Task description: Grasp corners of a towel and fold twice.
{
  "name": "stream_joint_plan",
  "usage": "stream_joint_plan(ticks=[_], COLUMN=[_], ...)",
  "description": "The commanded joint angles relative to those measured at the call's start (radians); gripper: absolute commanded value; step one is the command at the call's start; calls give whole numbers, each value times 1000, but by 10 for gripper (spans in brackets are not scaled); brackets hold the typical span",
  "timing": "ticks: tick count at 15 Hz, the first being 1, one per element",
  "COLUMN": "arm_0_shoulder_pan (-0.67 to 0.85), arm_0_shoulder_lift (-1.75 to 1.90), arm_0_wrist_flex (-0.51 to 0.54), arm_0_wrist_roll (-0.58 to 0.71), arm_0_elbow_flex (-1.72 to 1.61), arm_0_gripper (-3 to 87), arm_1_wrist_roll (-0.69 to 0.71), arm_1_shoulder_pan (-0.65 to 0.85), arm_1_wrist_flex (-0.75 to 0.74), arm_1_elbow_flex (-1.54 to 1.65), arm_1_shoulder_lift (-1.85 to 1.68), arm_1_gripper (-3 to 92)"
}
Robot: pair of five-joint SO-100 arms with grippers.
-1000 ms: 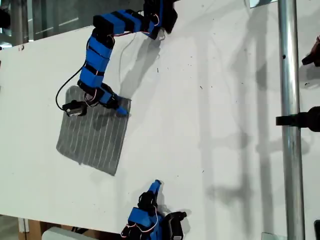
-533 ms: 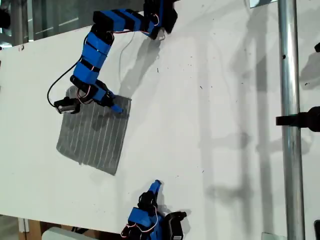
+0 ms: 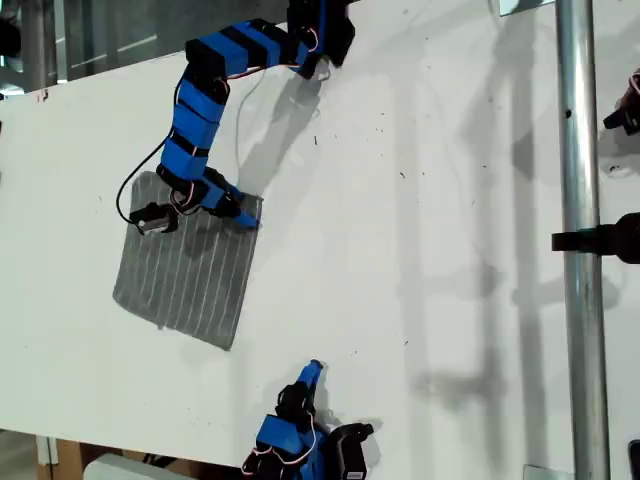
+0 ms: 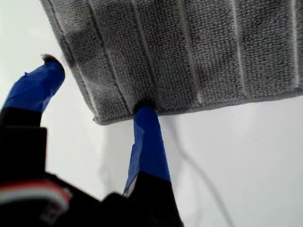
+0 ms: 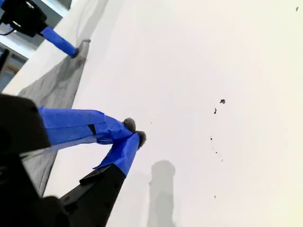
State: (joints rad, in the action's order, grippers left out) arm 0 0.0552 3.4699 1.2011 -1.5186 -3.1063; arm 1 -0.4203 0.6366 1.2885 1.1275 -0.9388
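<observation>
On the white table (image 3: 420, 200), only the towel (image 3: 185, 275) lies.

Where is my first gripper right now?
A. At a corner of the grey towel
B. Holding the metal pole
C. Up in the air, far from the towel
A: my first gripper is open, with one fingertip at the edge of the towel near its corner.

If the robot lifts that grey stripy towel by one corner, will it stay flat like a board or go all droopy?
Probably droopy. The towel lies limp and flat on the table, and my first wrist view shows soft looped fabric, so it would likely hang and fold. It looks thin, so probably light. My first tool, open at a corner, should grip that fuzzy weave without much slipping.
</observation>
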Motion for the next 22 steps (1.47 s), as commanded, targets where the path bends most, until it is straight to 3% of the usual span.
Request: stream_joint_plan(ticks=[1, 4, 6, 10, 12, 14, 17, 19, 20, 22], arm_0_shoulder_pan=[8, 18, 21, 121, 178, 235, 423, 518, 592, 693], arm_0_shoulder_lift=[8, 8, 8, -32, -512, -959, -1407, -1661, -1743, -1836], arm_0_wrist_flex=[-3, 5, 5, -58, -140, -169, -92, -38, -28, -31], arm_0_wrist_roll=[-6, 0, 2, 43, 143, 339, 718, 871, 894, 957], arm_0_elbow_flex=[-14, -14, -14, 77, 390, 739, 1081, 1273, 1333, 1434], arm_0_gripper=[-29, -29, -29, -30, -30, -30, -30, -29, -6, 143], arm_1_wrist_roll=[12, 23, 17, 6, -2, -9, -18, -31, -35, -46], arm_1_shoulder_pan=[21, 46, 43, -5, -20, -35, -61, -80, -92, -107], arm_1_wrist_flex=[-20, -25, -25, -15, -21, -28, -32, -37, -40, -44], arm_1_elbow_flex=[-48, -40, -34, -11, 9, 9, 9, 12, 12, 20], arm_1_shoulder_lift=[32, 34, 12, -37, -55, -55, -74, -86, -92, -107], arm_1_gripper=[299, 66, -2, -2, -2, -2, -2, -2, -2, -2])
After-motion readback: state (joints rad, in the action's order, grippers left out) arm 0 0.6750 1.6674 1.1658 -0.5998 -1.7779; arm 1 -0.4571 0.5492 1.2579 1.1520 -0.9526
